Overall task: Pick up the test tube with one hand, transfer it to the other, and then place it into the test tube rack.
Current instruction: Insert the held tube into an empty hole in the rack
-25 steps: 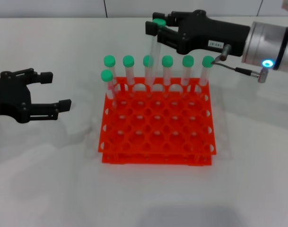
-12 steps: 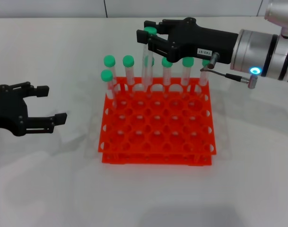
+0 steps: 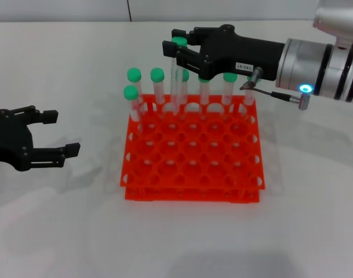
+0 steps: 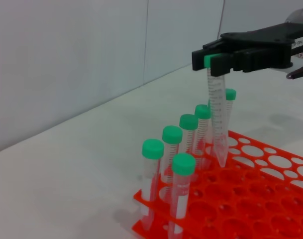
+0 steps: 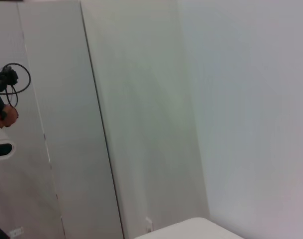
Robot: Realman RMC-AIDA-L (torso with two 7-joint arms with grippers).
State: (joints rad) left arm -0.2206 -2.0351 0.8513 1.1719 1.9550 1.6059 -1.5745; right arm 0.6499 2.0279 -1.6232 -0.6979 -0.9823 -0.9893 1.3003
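We see right gripper [image 3: 175,48] clamping the test tube [image 4: 217,119] by its green cap, hanging upright just above the rack [image 3: 190,156]; left gripper [image 3: 54,133] spread open, off to the rack's left.

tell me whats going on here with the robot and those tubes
The right gripper holds a green-capped test tube by its cap end, upright, tip just above the orange test tube rack. Seven other tubes already stand in the rack. The left gripper sits open and empty beside the rack.
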